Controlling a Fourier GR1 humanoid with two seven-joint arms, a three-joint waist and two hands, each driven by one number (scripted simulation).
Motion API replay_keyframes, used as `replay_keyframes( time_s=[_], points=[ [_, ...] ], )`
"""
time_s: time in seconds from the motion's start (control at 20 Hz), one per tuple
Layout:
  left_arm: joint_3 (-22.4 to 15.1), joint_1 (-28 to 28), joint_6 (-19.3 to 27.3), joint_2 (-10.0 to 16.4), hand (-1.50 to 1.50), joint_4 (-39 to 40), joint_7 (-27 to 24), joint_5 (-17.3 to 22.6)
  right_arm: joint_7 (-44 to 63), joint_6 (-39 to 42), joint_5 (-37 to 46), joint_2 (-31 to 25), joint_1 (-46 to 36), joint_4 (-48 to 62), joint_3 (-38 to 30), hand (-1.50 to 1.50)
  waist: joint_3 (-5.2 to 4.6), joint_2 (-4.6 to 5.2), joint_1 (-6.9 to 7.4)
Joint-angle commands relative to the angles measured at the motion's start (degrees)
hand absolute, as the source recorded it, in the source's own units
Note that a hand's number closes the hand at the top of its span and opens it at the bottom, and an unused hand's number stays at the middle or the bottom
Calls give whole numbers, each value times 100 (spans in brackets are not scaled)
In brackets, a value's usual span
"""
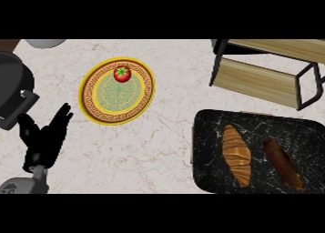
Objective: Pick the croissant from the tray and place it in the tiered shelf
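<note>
So, croissant (236, 154) laid lengthwise on black tray (212, 123), lower right, untouched, darker roll (282, 164) parked just beside it. Tiered shelf (255, 79) set right behind tray, so short carry expected. Left hand (43, 136) rested lower left near pan (7, 86), fingers relaxed and spread, nothing held. Right hand not seen at all, though pick probably meant for it. Plate (91, 111) with tomato (122, 74) set well apart, mid-counter.

Counter (158, 136) pale veined marble; tray (212, 182) black marbled; tiered shelf (255, 79) wood boards, black frame.
</note>
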Motion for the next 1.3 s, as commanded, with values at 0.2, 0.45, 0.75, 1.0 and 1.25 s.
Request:
replay_keyframes(
  time_s=[0.2, 0.45, 0.75, 1.0, 1.25],
  points=[
    [1, -196, -245, 63, 0, 174, 396, 34, 2793, -1104, 530, -428, -841, -1218, 396, -150, -38, 74, 176],
    [-81, -30, -267, -160, 0, 134, 231, -6, 3911, -1353, 1428, -564, -1473, -1231, 1286, -150, -36, 86, 253],
    [-141, -200, -110, -216, 0, -89, 574, -142, 5147, -1004, 1637, -145, -2842, -688, 2409, -150, -31, 94, 355],
    [-40, 72, -287, -251, 0, 186, 196, -196, 5503, -870, 2541, 606, -3430, -355, 3248, -150, -30, 69, 233],
    [164, 92, -471, -40, 0, -18, 416, -60, 5652, -895, 3013, 828, -3226, -59, 3470, -150, -25, 46, 150]
  ],
)
